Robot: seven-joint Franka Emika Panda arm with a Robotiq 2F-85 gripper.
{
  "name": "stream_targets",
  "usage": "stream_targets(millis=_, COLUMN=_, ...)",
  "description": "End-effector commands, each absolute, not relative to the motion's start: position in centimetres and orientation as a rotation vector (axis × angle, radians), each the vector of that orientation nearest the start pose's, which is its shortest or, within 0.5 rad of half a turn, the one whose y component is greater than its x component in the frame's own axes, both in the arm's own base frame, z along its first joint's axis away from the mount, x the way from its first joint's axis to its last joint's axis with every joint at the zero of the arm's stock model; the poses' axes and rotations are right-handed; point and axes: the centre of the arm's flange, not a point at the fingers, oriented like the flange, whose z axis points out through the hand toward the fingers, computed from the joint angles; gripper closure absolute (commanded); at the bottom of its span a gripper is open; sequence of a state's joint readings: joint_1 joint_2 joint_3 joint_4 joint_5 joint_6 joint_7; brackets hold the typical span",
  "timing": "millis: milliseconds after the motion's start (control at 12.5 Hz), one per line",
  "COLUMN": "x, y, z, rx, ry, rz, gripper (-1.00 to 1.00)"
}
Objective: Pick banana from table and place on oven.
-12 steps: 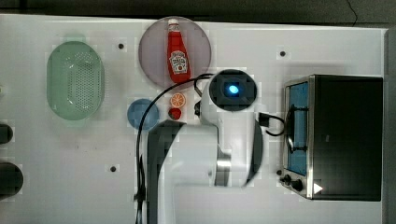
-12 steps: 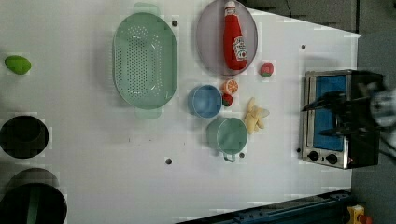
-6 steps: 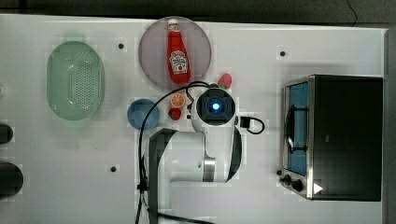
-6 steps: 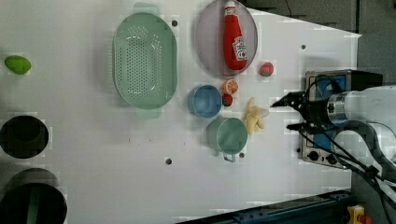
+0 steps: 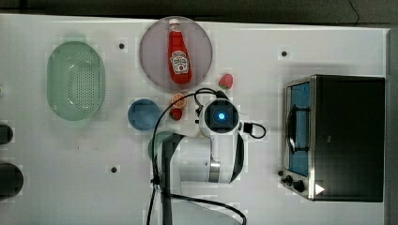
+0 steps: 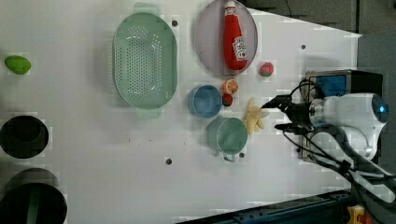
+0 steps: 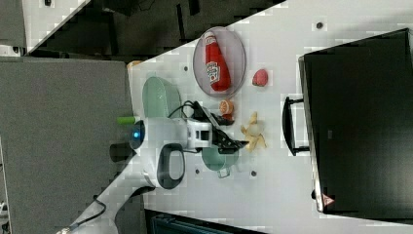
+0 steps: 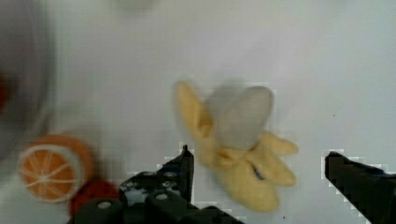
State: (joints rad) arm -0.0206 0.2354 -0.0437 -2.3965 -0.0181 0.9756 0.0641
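Observation:
The banana (image 6: 254, 119) is a pale yellow, half-peeled toy lying on the white table (image 6: 140, 177), just beside the green mug (image 6: 227, 135). It also appears in the right view (image 7: 253, 132) and, close up, in the wrist view (image 8: 238, 144). My gripper (image 6: 275, 114) stands open just above it, one finger on each side, touching nothing. The wrist view has the gripper (image 8: 259, 154) straddling the fruit's lower half. In the top view my arm (image 5: 220, 117) covers the banana. The oven (image 5: 347, 136) stands at the top view's right, black top bare.
A ketchup bottle (image 5: 178, 54) lies on a grey plate (image 5: 152, 61). An orange slice (image 5: 178, 100), strawberries (image 5: 226, 80), a blue bowl (image 5: 143, 114) and the mug crowd the banana. A green colander (image 5: 75, 84) sits at the top view's left.
My arm has come straight down and now hangs over the banana. The fingers have stayed open.

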Motion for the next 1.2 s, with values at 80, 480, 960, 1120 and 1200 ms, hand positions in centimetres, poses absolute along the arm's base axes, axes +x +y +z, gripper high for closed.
stream_targets(millis=80, x=47.8, y=-2.2, z=19.1, rx=-2.85, ry=1.407, rz=0.088, gripper=-1.0)
stream_targets(millis=480, x=47.7, y=-2.0, z=16.6, rx=-2.844, ry=1.395, rz=0.052, gripper=-0.68)
stream_targets(millis=960, x=47.7, y=-1.7, z=16.7, rx=-2.843, ry=1.39, rz=0.054, gripper=0.62)
stream_targets(millis=1120, x=47.8, y=-1.7, z=16.9, rx=-2.841, ry=1.39, rz=0.048, gripper=0.62)
stream_targets(millis=1200, x=48.1, y=-1.7, z=17.7, rx=-2.835, ry=1.387, rz=0.024, gripper=0.62)
